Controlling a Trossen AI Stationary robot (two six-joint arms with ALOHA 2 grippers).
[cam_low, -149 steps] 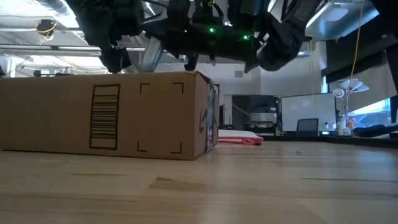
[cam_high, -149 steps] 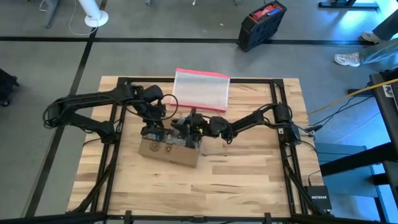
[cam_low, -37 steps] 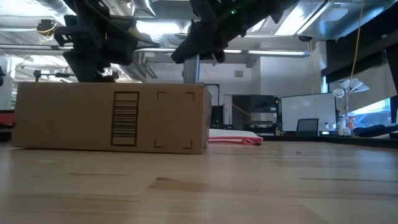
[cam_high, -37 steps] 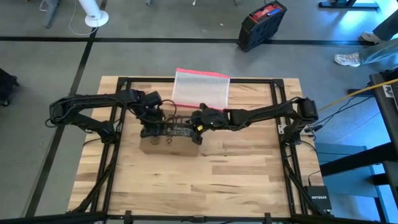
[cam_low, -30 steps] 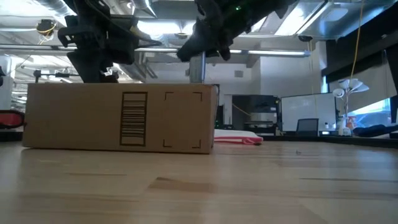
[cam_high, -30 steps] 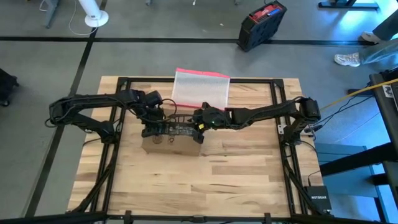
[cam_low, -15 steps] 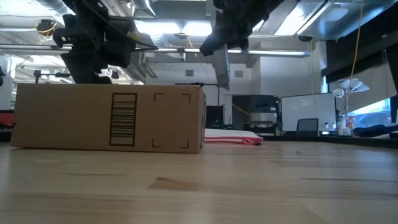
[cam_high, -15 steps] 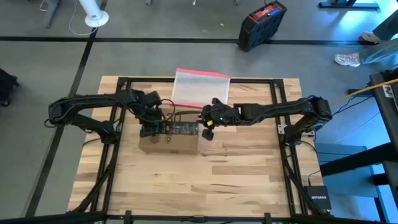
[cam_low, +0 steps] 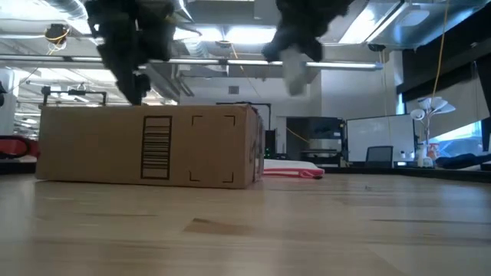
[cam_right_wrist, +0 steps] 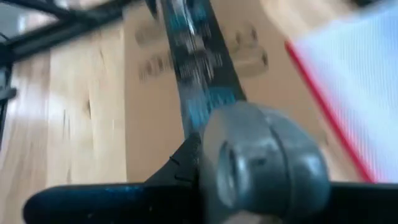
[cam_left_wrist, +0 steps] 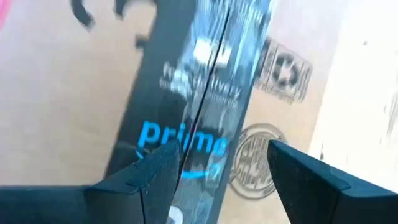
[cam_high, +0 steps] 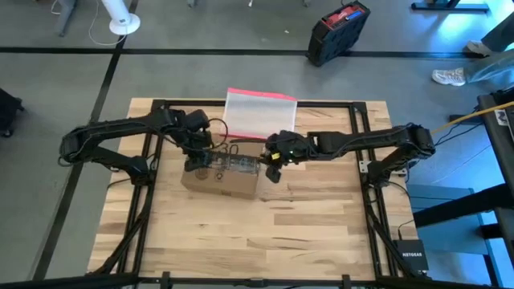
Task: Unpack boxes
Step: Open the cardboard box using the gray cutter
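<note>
The brown cardboard box point(cam_high: 221, 178) lies flat near the middle of the worktop point(cam_high: 321, 233), nearer its far edge. A black printed tape strip point(cam_left_wrist: 205, 93) runs along the box's closed top seam; a barcode marks its near side. The left gripper point(cam_high: 195, 164) hovers over it, fingers apart. The right gripper point(cam_high: 273, 170), at the box's right end, grips a grey tool point(cam_right_wrist: 261, 162).

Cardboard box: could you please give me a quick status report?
Left pincer open above taped box. Right pincer off its right end, gripping grey tool. Box closed.
</note>
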